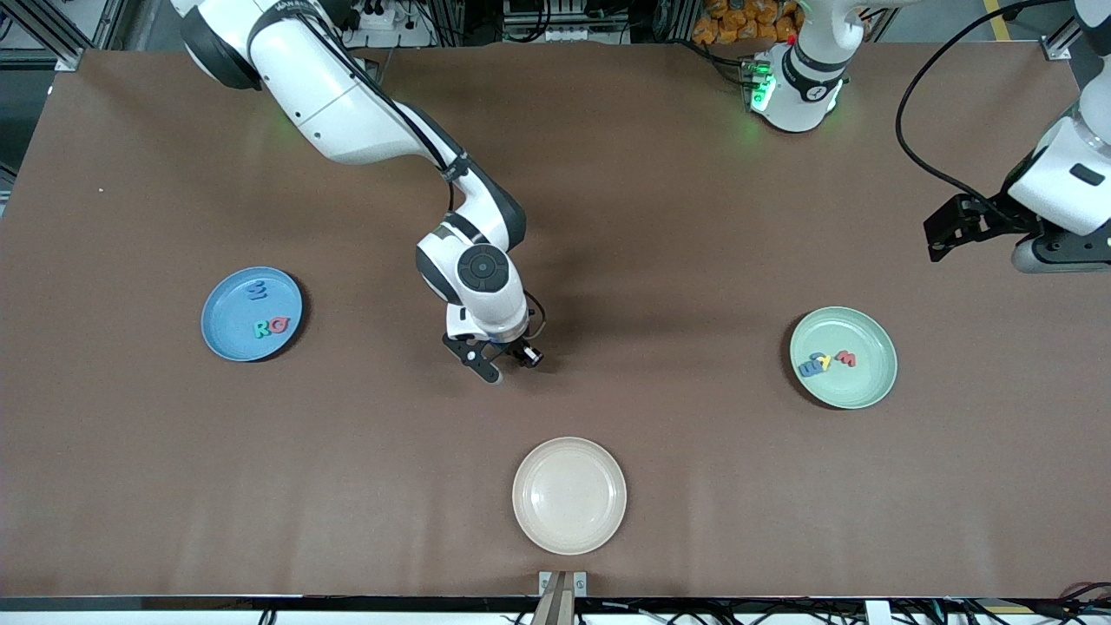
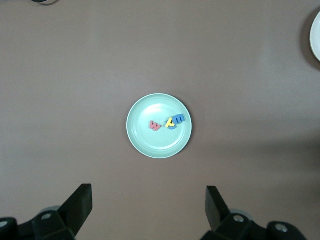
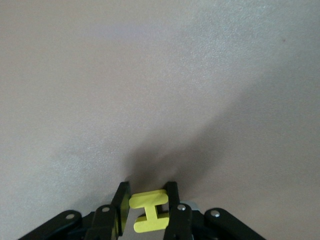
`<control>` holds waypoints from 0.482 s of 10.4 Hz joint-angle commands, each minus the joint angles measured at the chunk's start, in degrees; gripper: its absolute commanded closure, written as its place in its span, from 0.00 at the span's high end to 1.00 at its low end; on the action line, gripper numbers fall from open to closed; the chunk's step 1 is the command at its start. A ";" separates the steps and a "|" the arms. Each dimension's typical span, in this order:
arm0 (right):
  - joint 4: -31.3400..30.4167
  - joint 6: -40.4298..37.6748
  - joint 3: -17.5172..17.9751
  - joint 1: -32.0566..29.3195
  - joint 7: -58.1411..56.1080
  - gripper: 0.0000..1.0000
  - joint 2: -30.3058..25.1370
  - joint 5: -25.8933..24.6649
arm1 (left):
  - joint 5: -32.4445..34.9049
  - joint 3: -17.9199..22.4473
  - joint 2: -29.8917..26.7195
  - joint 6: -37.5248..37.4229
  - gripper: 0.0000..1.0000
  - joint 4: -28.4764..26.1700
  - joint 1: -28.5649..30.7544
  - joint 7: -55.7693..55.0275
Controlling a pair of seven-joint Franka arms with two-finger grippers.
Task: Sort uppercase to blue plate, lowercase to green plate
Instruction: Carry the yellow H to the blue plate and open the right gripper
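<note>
Right wrist view – right gripper [image 3: 148, 207] clamps yellow H [image 3: 150, 210], seemingly the last letter; left gripper [image 2: 147, 210] waits agape.

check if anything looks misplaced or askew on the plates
Nothing stands out. Blue plate holds capitals, green plate lowercase, cream plate bare. Right gripper pinches the yellow H; left gripper waits open.

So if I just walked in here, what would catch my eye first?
Probably the right gripper pinching a small yellow foam letter H above the bare brown table near its middle. Next, the round blue plate toward the right arm's end and the round pale green plate toward the left arm's end, each holding little coloured foam letters. The left gripper waits open, high over the green plate.
</note>
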 commanded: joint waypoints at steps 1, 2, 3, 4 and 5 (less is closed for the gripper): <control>0.79 -1.96 0.89 -2.00 -5.53 0.20 0.43 0.08 | -2.48 0.37 -0.50 -1.49 1.00 0.45 1.47 0.79; 1.31 -5.46 0.89 -2.88 -8.78 0.20 -0.18 0.96 | -3.18 0.46 -0.50 -1.58 1.00 0.37 1.57 0.88; 1.31 -8.28 0.63 -4.10 -13.77 0.20 -1.15 2.44 | -3.19 0.55 -0.67 -1.58 1.00 0.37 1.65 0.97; 1.31 -12.49 -0.24 -4.81 -19.82 0.20 -2.11 4.37 | -3.19 0.72 -0.76 -1.58 1.00 0.37 2.00 0.97; 1.31 -16.10 -2.43 -5.25 -25.89 0.20 -2.82 5.09 | -3.10 0.64 -0.67 -1.58 1.00 0.37 2.01 0.62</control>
